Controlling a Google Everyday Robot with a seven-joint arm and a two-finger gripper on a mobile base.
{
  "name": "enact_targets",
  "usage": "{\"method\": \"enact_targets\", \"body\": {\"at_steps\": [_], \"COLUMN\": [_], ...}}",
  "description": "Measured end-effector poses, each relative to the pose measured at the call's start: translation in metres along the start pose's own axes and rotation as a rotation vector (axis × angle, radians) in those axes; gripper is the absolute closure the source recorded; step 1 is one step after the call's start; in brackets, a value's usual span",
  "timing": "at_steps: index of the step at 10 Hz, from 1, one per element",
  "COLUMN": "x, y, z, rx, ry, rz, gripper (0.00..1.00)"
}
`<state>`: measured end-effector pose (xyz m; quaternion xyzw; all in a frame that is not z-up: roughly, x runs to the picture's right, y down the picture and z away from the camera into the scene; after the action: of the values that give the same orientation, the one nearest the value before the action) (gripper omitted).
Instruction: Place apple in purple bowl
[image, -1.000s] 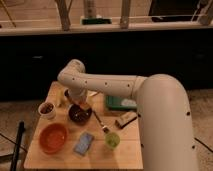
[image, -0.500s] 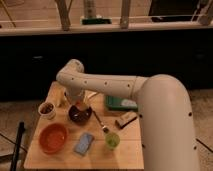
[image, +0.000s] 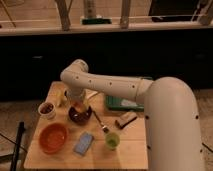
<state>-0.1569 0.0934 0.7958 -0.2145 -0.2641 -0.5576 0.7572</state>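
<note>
tool (image: 78, 101) low over bowl (image: 80, 115), apple (image: 78, 105) beneath for the drop; grip state: cannot tell.

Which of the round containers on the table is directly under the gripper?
The purple bowl. The gripper is right above it with the apple, while the orange bowl, white cup and green cup stand apart.

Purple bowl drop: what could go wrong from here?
The gripper hangs right over the purple bowl with the apple at it. The bowl is shallow, so a released apple may roll out. The fork lies close beside the bowl; retreating, the arm could knock it.
</note>
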Motion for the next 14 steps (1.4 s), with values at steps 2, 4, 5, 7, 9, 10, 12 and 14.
{"method": "enact_targets", "body": {"at_steps": [2, 4, 5, 7, 9, 10, 12, 14], "x": [0.0001, 0.0009, 0.0013, 0.0025, 0.0028, 0.0029, 0.0033, 0.0041], "y": [-0.0002, -0.0015, -0.0020, -0.0008, -0.0009, -0.0010, -0.0016, -0.0028], "z": [0.0004, 0.0009, 0.0010, 0.0013, 0.0022, 0.0025, 0.0023, 0.0034], "rx": [0.012, 0.019, 0.019, 0.018, 0.020, 0.022, 0.024, 0.029], "ry": [-0.022, -0.042, -0.049, -0.059, -0.065, -0.068, -0.072, -0.084], "rz": [0.003, 0.005, 0.005, 0.006, 0.006, 0.006, 0.005, 0.006], "gripper": [0.99, 0.99, 0.99, 0.99, 0.99, 0.99, 0.99, 0.93]}}
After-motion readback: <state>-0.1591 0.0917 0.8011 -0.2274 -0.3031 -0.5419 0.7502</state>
